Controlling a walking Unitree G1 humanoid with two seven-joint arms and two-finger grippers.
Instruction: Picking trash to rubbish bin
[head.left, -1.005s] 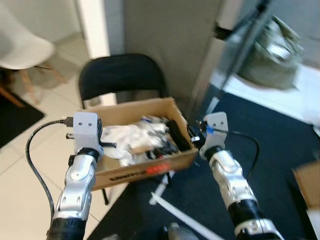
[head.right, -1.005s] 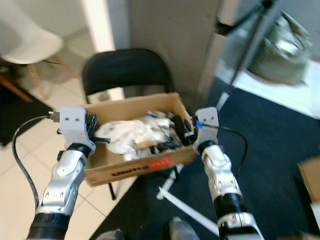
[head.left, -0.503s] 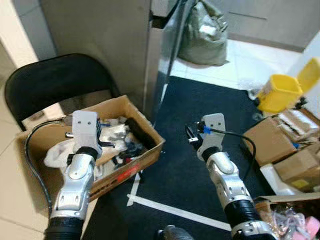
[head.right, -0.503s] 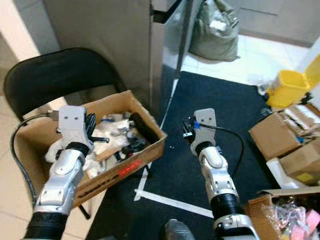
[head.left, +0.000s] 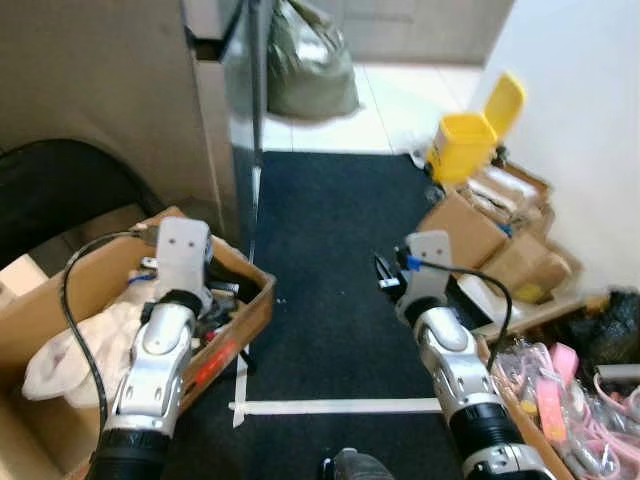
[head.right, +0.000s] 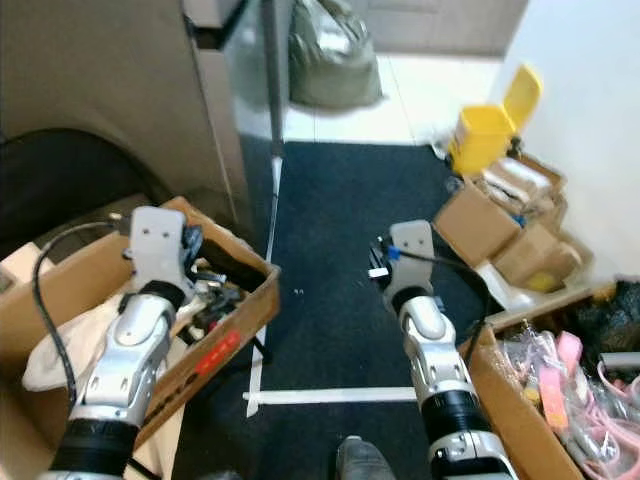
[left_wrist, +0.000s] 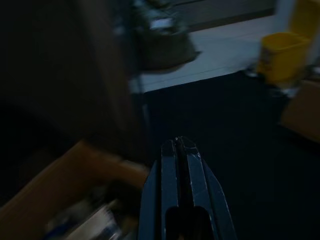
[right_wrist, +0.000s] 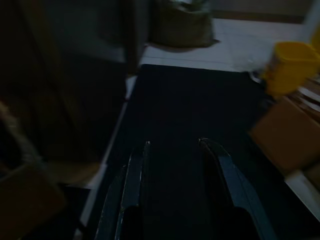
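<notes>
A yellow rubbish bin (head.left: 468, 142) with its lid tipped up stands on the floor at the far right, beside the white wall. At my left, an open cardboard box (head.left: 243, 318) of mixed trash, with white crumpled material (head.left: 70, 345) in it, rests on a black chair (head.left: 55, 190). My left gripper (left_wrist: 180, 143) is shut and empty, held over the box's far right end. Over the dark carpet (head.left: 330, 260), my right gripper (right_wrist: 173, 144) is open with nothing between its fingers. The bin (right_wrist: 290, 65) lies well ahead of it.
A grey-green sack (head.left: 308, 70) sits at the back on the pale floor. Cardboard boxes (head.left: 480, 228) crowd the right side, and a box of pink items (head.left: 565, 395) is at the near right. A grey cabinet (head.left: 110, 90) and pole stand left; a white tape line (head.left: 330, 405) crosses the carpet.
The camera has swung to the right: the chair and trash box slid left, and the carpet, yellow bin and boxes came into view. Both arms keep their raised pose.
</notes>
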